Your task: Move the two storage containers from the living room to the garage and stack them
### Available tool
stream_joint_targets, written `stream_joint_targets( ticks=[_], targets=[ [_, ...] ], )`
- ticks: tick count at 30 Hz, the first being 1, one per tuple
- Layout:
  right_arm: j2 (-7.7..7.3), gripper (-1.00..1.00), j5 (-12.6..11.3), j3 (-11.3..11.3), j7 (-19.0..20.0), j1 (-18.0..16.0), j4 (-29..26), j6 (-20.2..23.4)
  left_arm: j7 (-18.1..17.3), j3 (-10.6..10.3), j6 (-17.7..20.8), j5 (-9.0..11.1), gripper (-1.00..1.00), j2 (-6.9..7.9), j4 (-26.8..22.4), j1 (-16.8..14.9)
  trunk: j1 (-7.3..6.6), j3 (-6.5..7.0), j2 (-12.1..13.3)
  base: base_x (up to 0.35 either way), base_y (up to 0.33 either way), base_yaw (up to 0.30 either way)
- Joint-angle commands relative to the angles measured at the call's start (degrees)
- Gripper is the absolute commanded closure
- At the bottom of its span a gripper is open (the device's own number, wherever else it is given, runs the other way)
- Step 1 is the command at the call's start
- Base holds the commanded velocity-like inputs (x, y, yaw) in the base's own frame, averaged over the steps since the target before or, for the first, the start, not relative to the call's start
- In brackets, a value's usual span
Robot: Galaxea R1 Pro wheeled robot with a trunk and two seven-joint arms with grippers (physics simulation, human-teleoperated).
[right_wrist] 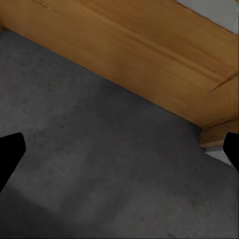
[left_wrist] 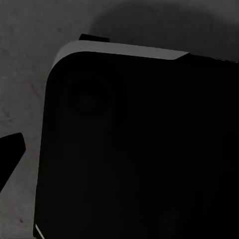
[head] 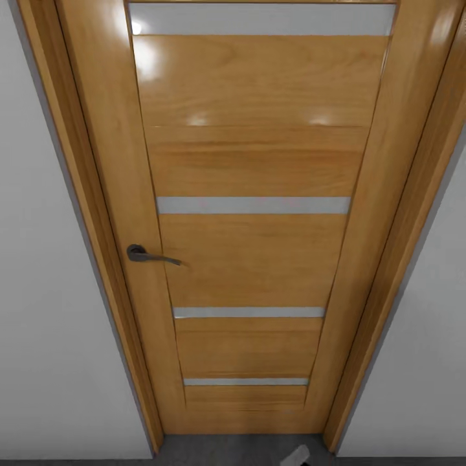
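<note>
A closed wooden door (head: 252,213) is faced head-on, handle (head: 150,255) on the left-arm side; right gripper (right_wrist: 119,149) held wide open, empty; left gripper's spread can't be told.

A glossy wooden door (head: 252,213) with frosted strips and a grey lever handle (head: 150,255) stands shut between pale walls (head: 39,310). Dark grey speckled floor (right_wrist: 99,164) runs beneath; lighting seems dim there.

Bright glare patches on the glossy door (head: 252,162); the left wrist view is very dark, softly shadowed.
</note>
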Motion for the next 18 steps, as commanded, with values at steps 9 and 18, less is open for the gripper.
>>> stream_joint_targets(
  ticks=[9, 18],
  targets=[
    [4.21, -1.00, 0.4, 8.5, 0.2, -6.3, -20.6, 21.4, 0.0, 0.1, -0.1, 0.4, -1.00, -0.02, 0.0, 0.0, 0.00, -0.06, 0.0, 0.000, 0.000, 0.000],
    [4.21, -1.00, 0.3, 16.2, 0.1, -17.6, -25.4, 34.9, -0.1, 0.0, -0.1, 0.2, -1.00, -0.02, 0.0, 0.0, 0.00, -0.06, 0.0, 0.000, 0.000, 0.000]
  ],
)
